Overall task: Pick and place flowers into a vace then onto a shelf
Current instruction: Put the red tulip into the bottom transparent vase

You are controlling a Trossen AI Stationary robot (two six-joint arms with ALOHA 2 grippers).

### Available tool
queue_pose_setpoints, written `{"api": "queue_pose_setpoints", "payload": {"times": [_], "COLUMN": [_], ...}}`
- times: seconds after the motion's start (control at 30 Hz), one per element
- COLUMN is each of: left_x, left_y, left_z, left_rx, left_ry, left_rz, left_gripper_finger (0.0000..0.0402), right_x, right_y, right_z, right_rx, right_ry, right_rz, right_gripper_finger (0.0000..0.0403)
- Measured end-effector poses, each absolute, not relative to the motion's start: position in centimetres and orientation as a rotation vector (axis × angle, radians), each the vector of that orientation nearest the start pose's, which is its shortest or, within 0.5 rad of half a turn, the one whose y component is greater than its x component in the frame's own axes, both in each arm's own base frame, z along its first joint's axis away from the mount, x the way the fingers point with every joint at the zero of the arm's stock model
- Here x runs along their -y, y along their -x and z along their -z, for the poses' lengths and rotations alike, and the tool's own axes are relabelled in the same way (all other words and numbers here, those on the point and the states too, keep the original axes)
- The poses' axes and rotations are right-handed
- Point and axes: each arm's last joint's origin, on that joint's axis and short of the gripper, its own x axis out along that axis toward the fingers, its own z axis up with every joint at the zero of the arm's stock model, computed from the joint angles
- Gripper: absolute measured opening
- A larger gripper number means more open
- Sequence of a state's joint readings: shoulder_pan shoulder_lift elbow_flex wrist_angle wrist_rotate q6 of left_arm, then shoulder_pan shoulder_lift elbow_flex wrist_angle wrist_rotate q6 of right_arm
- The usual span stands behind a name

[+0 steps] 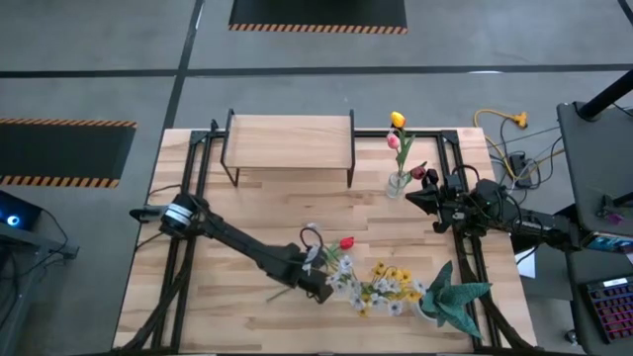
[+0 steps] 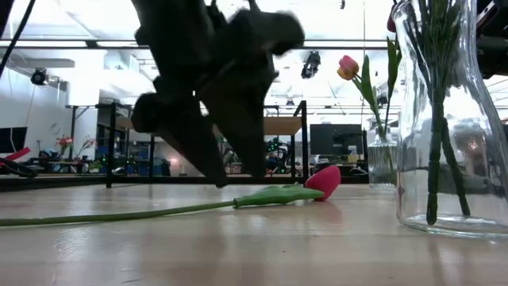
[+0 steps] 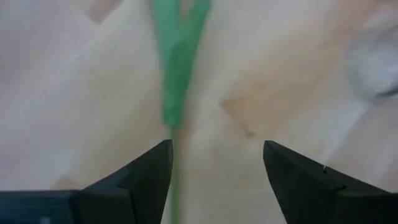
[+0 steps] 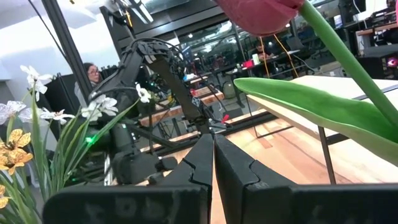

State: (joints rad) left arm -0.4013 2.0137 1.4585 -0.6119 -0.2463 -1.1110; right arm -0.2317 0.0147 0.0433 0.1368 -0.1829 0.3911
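A red tulip point(image 1: 346, 242) lies on the wooden tabletop, and its long green stem point(image 2: 119, 214) runs toward the table's near left. My left gripper point(image 1: 315, 282) points down over the stem. It is open, with one finger on either side of the stem point(image 3: 177, 81), just above it point(image 2: 236, 179). A small glass vase point(image 1: 398, 184) at the back right holds a yellow tulip point(image 1: 398, 120) and a pink tulip point(image 1: 393, 141). A dark maroon tulip point(image 1: 418, 173) stands in it too. My right gripper point(image 1: 413, 196) is next to that vase and shut point(image 4: 213, 146). The shelf point(image 1: 290, 140) stands at the far edge.
A large glass vase point(image 2: 444, 119) with white and yellow blooms point(image 1: 381, 289) stands right of my left gripper. A spiky green plant in a white pot point(image 1: 450, 297) stands at the near right. Black frame rails point(image 1: 198, 178) run along both table sides. A person point(image 4: 93, 74) sits in the room beyond.
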Motion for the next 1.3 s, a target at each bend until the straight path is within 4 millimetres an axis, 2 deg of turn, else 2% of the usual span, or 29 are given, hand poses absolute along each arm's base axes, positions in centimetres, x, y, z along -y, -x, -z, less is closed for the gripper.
{"api": "queue_pose_setpoints", "payload": {"times": [0.2,0.37,0.57,0.67,0.8,0.87,0.93,1.03,1.2,1.3], "left_x": [13.4,13.7,13.9,13.7,13.5,13.5,13.5,13.4,12.7,12.2], "left_y": [-38.2,-38.6,-38.2,-38.0,-37.9,-37.8,-37.7,-37.4,-35.2,-34.4], "left_z": [-16.4,-14.8,-13.1,-13.0,-13.0,-13.1,-13.4,-14.3,-16.3,-19.0], "left_rx": [-1.034,-1.009,-1.077,-1.097,-1.116,-1.121,-1.124,-1.138,-1.249,-1.186], "left_ry": [0.601,0.579,0.57,0.558,0.541,0.541,0.546,0.547,0.506,0.502], "left_rz": [-0.556,-0.489,-0.552,-0.562,-0.568,-0.57,-0.564,-0.563,-0.599,-0.614], "left_gripper_finger": [0.0231,0.0228,0.0219,0.0182,0.0092,0.0037,0.0013,0.0006,0.0002,0.0001], "right_x": [1.6,1.7,1.6,1.6,1.6,1.6,1.6,1.7,1.7,1.6], "right_y": [-9.3,-9.3,-9.3,-9.3,-9.3,-9.3,-9.3,-9.3,-9.3,-9.2], "right_z": [-19.0,-19.0,-19.0,-19.0,-19.0,-19.0,-19.0,-19.0,-19.1,-19.2], "right_rx": [0.169,0.17,0.171,0.171,0.171,0.172,0.172,0.172,0.173,0.188], "right_ry": [-0.355,-0.354,-0.354,-0.354,-0.353,-0.353,-0.354,-0.354,-0.357,-0.357], "right_rz": [0.017,0.018,0.016,0.017,0.017,0.016,0.016,0.016,0.016,0.012], "right_gripper_finger": [0.0009,0.0009,0.0009,0.0009,0.0009,0.0009,0.0009,0.0009,0.0009,0.0009]}}
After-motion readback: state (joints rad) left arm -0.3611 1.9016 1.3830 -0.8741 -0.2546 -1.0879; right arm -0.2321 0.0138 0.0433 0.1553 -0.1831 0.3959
